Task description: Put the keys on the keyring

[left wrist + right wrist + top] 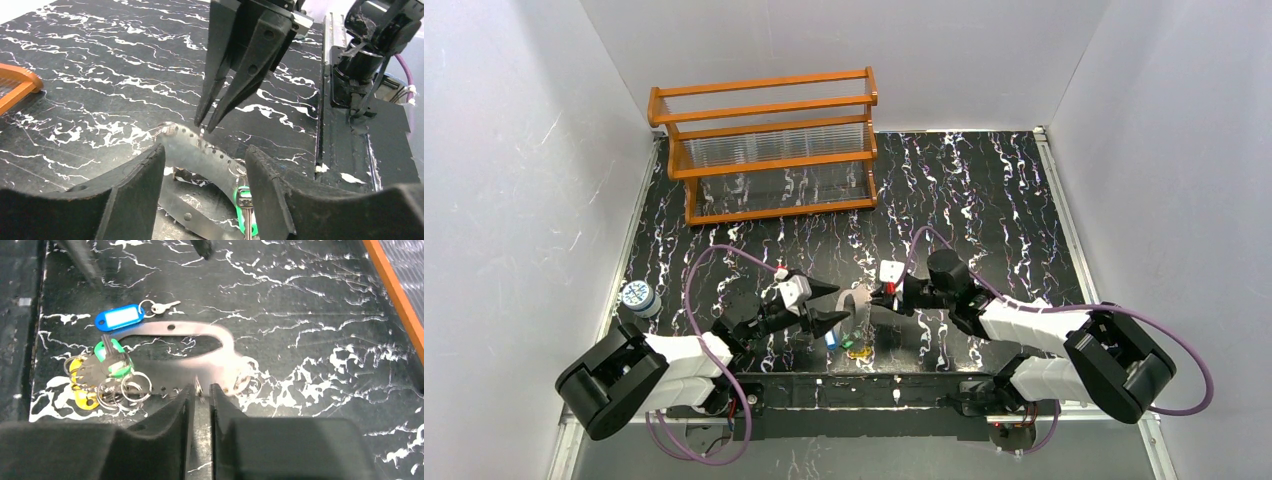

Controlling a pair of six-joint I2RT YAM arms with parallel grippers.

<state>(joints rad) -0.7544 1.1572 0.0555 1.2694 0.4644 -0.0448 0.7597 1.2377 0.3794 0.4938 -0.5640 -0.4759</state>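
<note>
The keyring (200, 330) is a flat silvery band bent into an oval loop, lying on the black marbled table. A green-headed key (114, 357), a yellow one (80, 390) and several split rings (125, 387) bunch at its left end. A blue-tagged key (120, 317) lies just beyond it. My right gripper (201, 388) is slightly open just above the near strip of the band; from the left wrist view it points down onto the band (200, 145). My left gripper (202, 167) is open and held above the table beside the band, with the green key (245, 205) by its right finger. The cream key is not visible.
An orange wooden rack (769, 150) stands at the back left. A small white and blue roll (637, 296) sits at the left edge. A black rail (345, 150) runs along the table's near edge, close to the keys (857, 345).
</note>
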